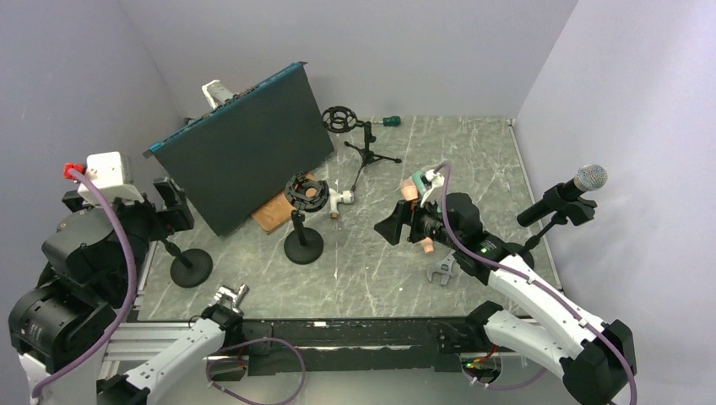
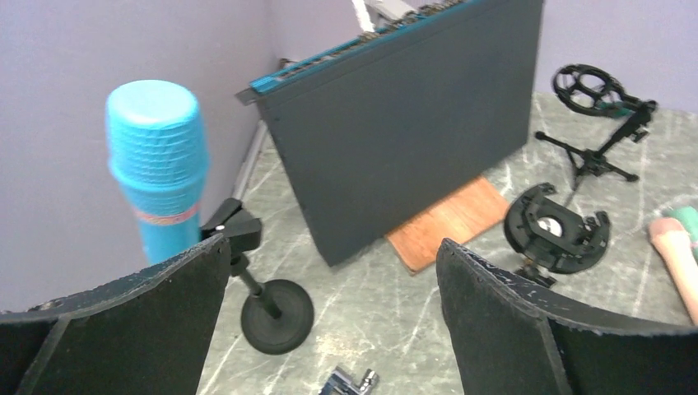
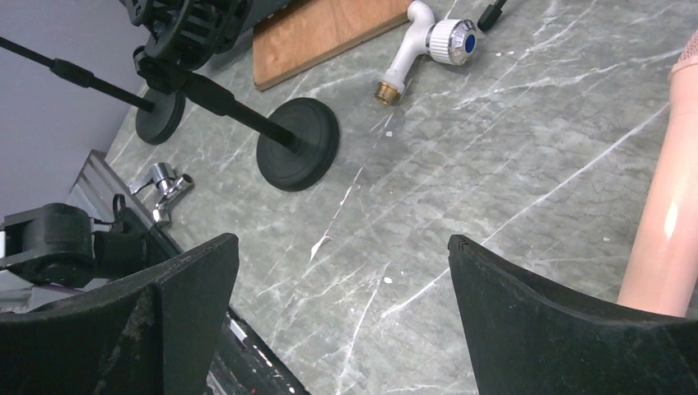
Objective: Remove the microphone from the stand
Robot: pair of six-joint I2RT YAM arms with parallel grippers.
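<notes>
The microphone with the ribbed turquoise-blue head and blue body (image 2: 156,160) stands upright in a black clip on a thin black stand with a round base (image 2: 276,317). It is close to the lilac left wall, at the near-left corner of the grey marbled table (image 1: 473,169). The overhead view does not show it, as the left arm is in front of it. The left gripper (image 2: 333,247) is spread wide and holds nothing. In the left wrist view the blue microphone lies left of and beyond the claw's left finger (image 2: 165,288), outside the gap between the two. A second microphone, black with a silver mesh head (image 1: 567,192), sits tilted in the clip of another stand (image 1: 540,236) at the table's right edge, well apart from both claws. The right gripper (image 3: 342,243) is also wide open and empty, over the middle-right of the table and facing left. Ahead of it are a round-based black stand carrying a shock mount (image 3: 296,144) and a white tap with a blue cap (image 3: 428,45). A pale pink rod (image 3: 667,206) lies just beside its right finger. A large dark panel with a teal edge (image 1: 241,156) leans at the back left, with a wooden board (image 1: 274,215) at its foot.
</notes>
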